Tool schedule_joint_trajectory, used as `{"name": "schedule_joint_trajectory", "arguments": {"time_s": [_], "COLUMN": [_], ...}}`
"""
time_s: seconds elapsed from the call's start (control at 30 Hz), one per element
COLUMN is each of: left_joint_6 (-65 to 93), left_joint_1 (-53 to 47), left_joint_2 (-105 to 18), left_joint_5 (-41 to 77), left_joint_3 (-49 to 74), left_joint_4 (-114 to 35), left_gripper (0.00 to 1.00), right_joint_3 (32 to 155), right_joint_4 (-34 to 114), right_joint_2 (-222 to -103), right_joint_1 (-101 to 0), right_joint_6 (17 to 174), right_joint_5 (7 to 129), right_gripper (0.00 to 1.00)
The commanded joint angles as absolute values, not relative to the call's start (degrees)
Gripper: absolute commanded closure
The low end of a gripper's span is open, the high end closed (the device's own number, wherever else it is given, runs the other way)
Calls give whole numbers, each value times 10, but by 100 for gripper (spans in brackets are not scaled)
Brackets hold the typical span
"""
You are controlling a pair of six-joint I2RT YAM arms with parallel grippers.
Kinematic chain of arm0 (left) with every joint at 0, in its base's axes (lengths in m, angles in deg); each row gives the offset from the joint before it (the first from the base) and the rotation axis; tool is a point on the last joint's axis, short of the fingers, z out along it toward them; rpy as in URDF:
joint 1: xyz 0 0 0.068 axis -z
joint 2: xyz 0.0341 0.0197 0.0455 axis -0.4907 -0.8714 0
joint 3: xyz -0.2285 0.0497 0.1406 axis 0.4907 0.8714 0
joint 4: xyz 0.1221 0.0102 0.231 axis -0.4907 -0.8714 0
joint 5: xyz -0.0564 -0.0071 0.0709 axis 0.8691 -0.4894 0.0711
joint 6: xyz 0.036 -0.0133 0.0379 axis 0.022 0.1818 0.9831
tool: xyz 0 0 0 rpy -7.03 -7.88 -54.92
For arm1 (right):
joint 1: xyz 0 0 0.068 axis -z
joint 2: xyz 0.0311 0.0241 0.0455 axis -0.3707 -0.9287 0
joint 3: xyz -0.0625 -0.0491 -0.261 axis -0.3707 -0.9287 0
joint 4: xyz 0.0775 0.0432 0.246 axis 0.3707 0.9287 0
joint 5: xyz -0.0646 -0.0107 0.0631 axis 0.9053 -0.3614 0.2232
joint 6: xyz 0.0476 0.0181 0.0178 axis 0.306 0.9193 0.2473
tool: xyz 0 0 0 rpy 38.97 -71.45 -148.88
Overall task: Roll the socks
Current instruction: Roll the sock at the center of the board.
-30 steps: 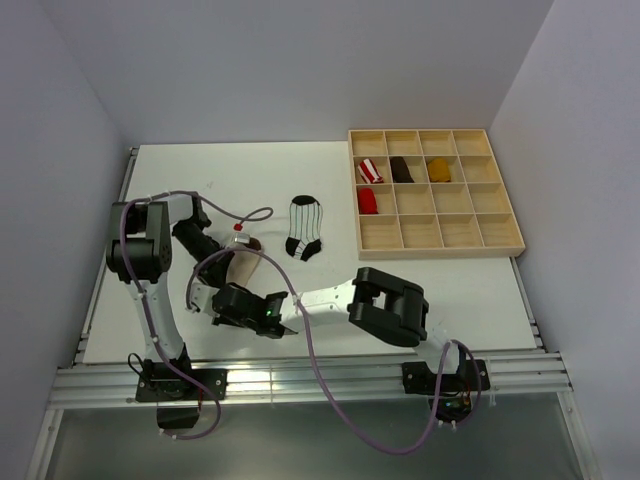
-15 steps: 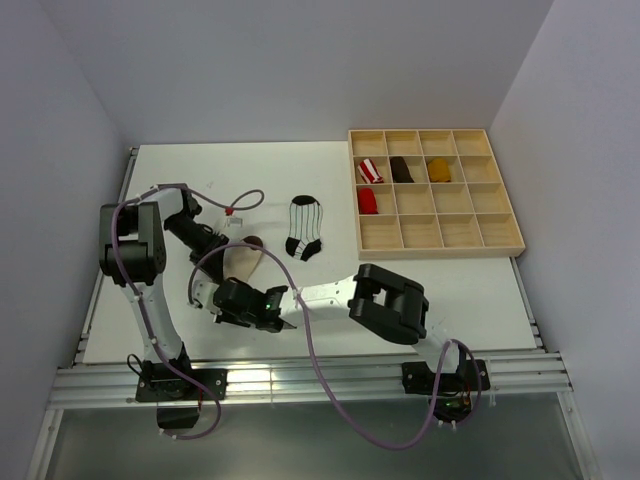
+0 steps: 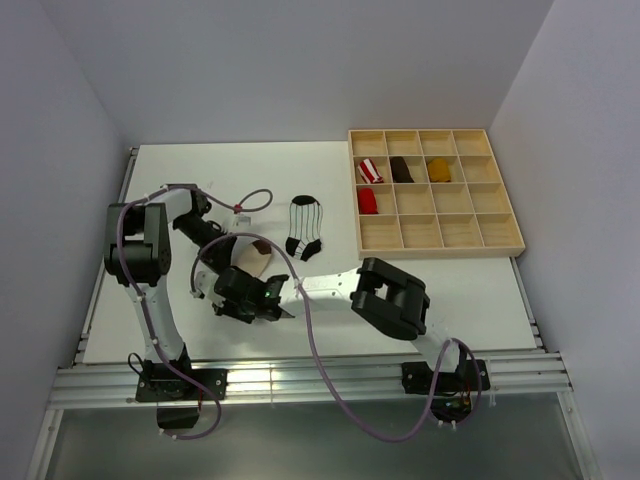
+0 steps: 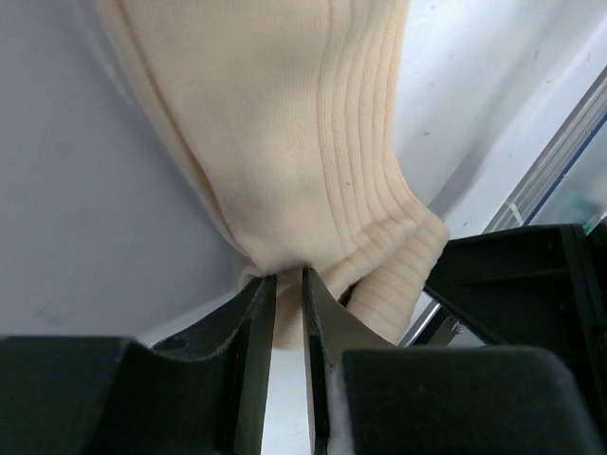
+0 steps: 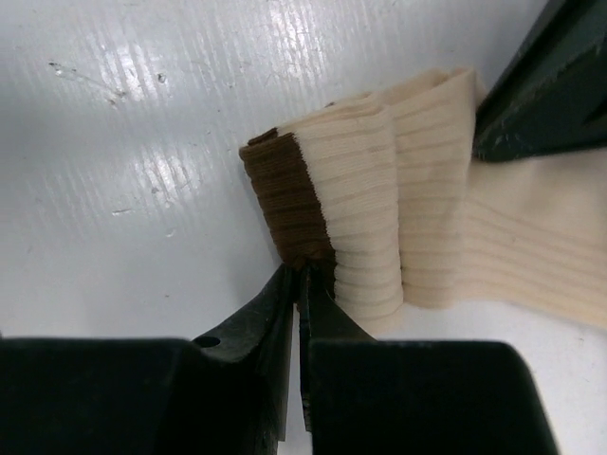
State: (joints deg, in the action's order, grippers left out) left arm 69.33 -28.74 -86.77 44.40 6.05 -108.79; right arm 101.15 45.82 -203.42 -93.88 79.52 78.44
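Note:
The cream sock lies on the white table left of centre, its brown toe pointing away from the arms. In the left wrist view my left gripper is slightly open at a fold of the cream sock next to its ribbed cuff. My right gripper is shut on the brown band at the folded cuff of the cream sock. From above, my right gripper sits at the sock's near end and my left gripper at its left side. The white sock with thin black stripes lies flat and apart, to the right.
A wooden compartment tray stands at the right, holding a red-and-white bundle, a red bundle, a dark brown bundle and a mustard bundle. A loose cable arcs over the table behind the left arm.
The right gripper has barely moved, staying shut on the sock's cuff end. The left arm swung left, then came back to the sock.

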Motion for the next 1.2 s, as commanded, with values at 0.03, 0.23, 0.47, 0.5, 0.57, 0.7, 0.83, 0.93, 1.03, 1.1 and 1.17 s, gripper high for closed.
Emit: {"name": "schedule_joint_trajectory", "arguments": {"time_s": [0.03, 0.23, 0.47, 0.5, 0.57, 0.7, 0.83, 0.93, 1.03, 1.1, 1.17], "left_joint_6": [685, 685, 629, 623, 609, 553, 524, 514, 523, 548, 585], "left_joint_1": [-265, -261, -264, -264, -265, -277, -317, -360, -384, -391, -397], "left_joint_2": [-856, -855, -817, -808, -795, -756, -729, -705, -680, -658, -629], "left_joint_5": [441, 467, 470, 474, 474, 471, 483, 489, 482, 484, 483], "left_joint_3": [74, 70, 73, 72, 74, 76, 72, 73, 81, 95, 115], "left_joint_4": [-1032, -1040, -977, -973, -949, -894, -857, -834, -823, -823, -825], "left_gripper": [77, 77, 71, 69, 68, 66, 65, 65, 65, 65, 64], "right_joint_3": [1045, 1067, 1035, 1032, 1032, 1035, 1034, 1039, 1058, 1073, 1099], "right_joint_4": [570, 598, 579, 578, 576, 577, 575, 579, 594, 606, 630], "right_joint_2": [-2058, -2074, -2066, -2066, -2067, -2072, -2074, -2079, -2089, -2096, -2109], "right_joint_1": [-912, -874, -840, -838, -834, -827, -819, -814, -805, -799, -795], "right_joint_6": [838, 875, 912, 913, 917, 921, 926, 931, 940, 945, 951], "right_joint_5": [700, 619, 539, 532, 511, 491, 471, 450, 425, 399, 379], "right_gripper": [99, 99, 99, 99, 99, 99, 99, 99, 99, 99, 99]}}
